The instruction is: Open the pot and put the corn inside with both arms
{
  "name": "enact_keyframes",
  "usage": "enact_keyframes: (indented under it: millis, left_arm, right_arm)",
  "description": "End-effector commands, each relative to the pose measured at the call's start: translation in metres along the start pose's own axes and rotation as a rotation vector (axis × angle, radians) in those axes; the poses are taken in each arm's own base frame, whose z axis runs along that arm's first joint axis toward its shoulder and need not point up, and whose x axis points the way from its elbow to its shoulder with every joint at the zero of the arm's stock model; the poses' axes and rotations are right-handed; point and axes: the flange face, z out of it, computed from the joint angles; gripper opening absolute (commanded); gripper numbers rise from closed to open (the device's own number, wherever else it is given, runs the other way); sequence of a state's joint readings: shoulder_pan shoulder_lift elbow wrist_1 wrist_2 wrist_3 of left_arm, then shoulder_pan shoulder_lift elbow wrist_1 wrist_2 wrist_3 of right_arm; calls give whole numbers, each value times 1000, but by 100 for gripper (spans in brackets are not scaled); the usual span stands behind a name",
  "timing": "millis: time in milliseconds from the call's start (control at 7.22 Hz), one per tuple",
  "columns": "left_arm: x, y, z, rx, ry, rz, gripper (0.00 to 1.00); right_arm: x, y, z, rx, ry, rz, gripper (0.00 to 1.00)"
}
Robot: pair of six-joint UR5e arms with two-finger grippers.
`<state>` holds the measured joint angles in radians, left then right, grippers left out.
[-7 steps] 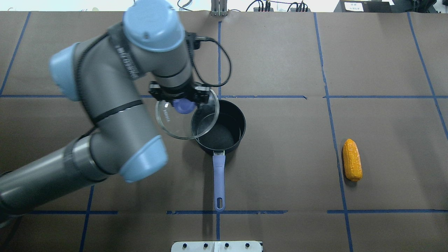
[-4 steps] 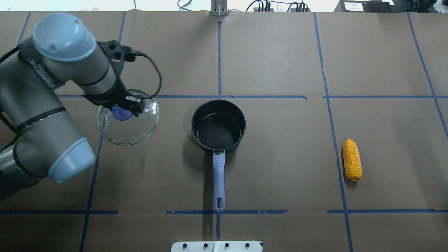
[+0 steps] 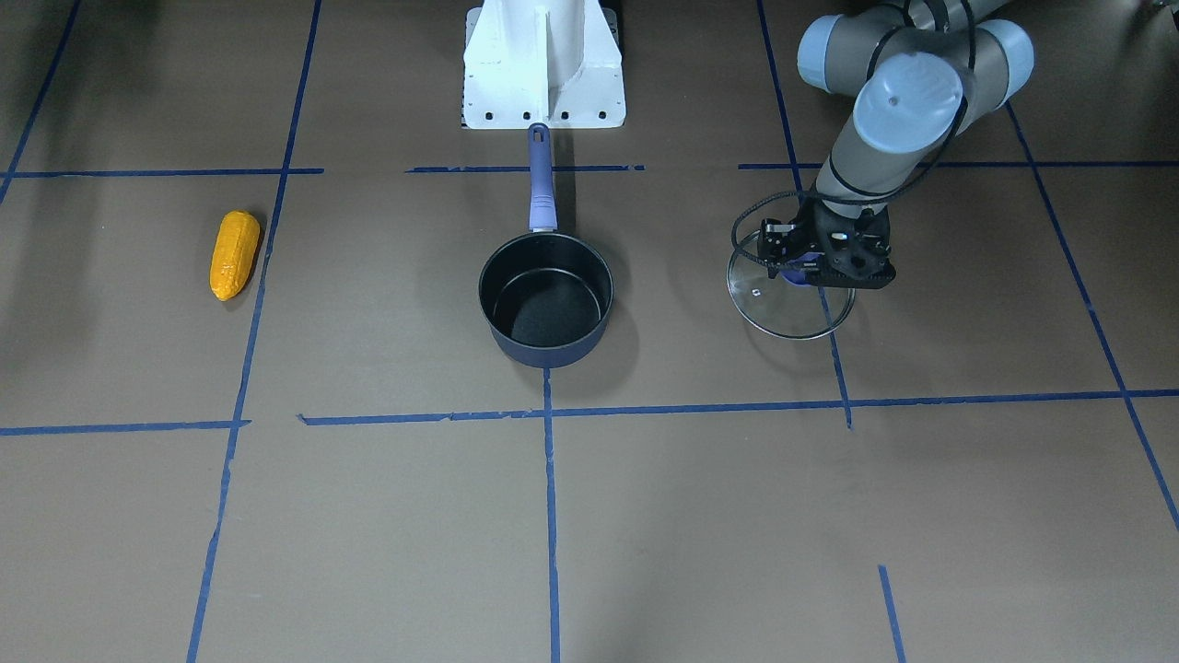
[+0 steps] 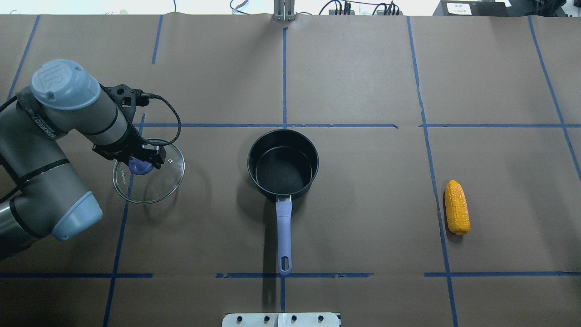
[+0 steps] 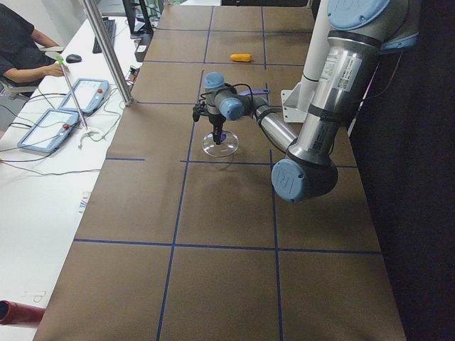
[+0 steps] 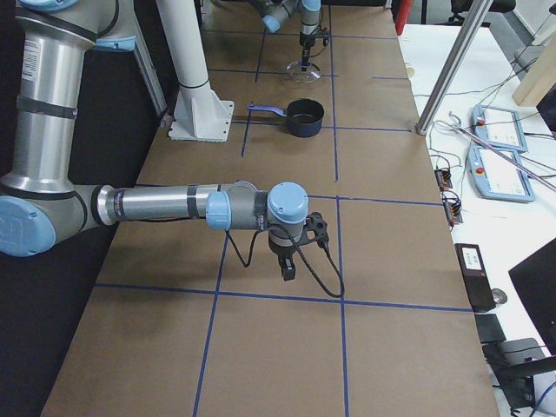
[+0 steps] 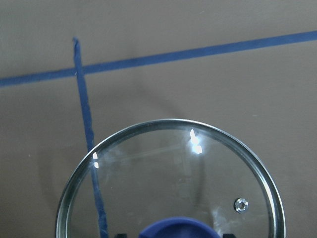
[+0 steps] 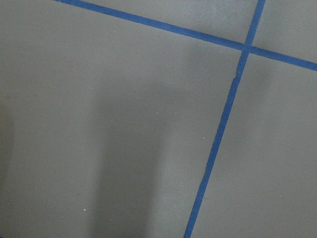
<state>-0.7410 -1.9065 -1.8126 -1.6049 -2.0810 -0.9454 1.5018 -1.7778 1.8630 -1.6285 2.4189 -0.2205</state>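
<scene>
"Overhead exterior: status and hazard?"

"I read the left gripper [image 4: 144,159] clamped on the glass lid [image 4: 154,187] by its knob [image 4: 136,168], left of the open pot [image 4: 314,156]. The corn [image 4: 456,207] lies well apart on the pot's right. I cannot tell the right gripper [image 6: 287,266] finger state. Releasing too high could crack or roll it."

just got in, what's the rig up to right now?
The left gripper holds the glass lid by its blue knob, off to the side of the pot, close to the table. The pot stands open and empty. The corn lies untouched toward the robot's right. The right gripper hangs over bare table, away from both.
</scene>
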Motion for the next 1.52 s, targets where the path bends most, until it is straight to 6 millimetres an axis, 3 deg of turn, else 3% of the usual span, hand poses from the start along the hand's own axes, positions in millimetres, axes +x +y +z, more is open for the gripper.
enact_keyframes:
  millis: [0, 138, 415, 554, 692, 969, 1108, 1246, 1385]
  left_arm:
    - [27, 9, 21, -35, 2, -34, 11]
    - [30, 4, 29, -42, -8, -36, 13]
    - [32, 2, 55, -37, 19, 2, 44]
    - [36, 3, 46, -24, 38, 8, 99]
    - [39, 5, 34, -8, 52, 15, 100]
    - [21, 1, -14, 41, 69, -15, 100]
    - [18, 10, -54, 40, 39, -51, 100]
    - [16, 20, -89, 52, 35, -59, 100]
    - [11, 24, -96, 54, 41, -61, 100]
  right_arm:
    - [-7, -6, 5, -11, -5, -8, 100]
    - [-8, -5, 7, -15, -6, -10, 100]
    - [-12, -8, 9, -16, -22, -20, 100]
    - [-20, -12, 11, -18, -27, -38, 100]
    - [-36, -21, 17, -5, -28, -28, 100]
    - [-96, -45, 32, 121, -76, 117, 100]
    - [-130, -50, 48, 122, -116, 195, 100]
    - [-180, -53, 56, 114, -113, 259, 100]
    - [-220, -51, 79, 105, -68, 325, 100]
